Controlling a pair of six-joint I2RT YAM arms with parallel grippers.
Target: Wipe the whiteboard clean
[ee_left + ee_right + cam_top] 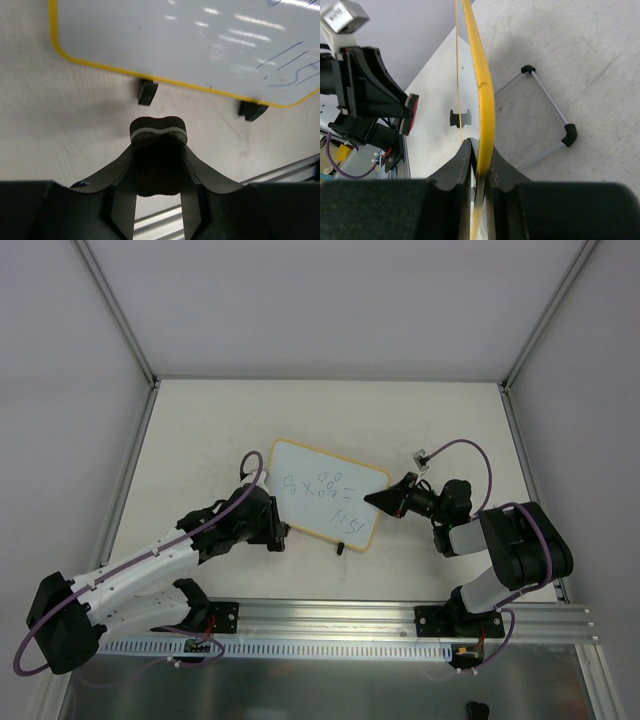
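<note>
The whiteboard was pinched at its edge by the right gripper, the eraser by the left gripper. Rubbed too hard, the board could be pushed loose.

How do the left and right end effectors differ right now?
The left end effector is shut on the black eraser; the right end effector is shut on the whiteboard, clamping its yellow edge. The left end effector sits at the board's left side, its eraser short of the frame; the right end effector grips the opposite side. Shared: both are shut on something.
</note>
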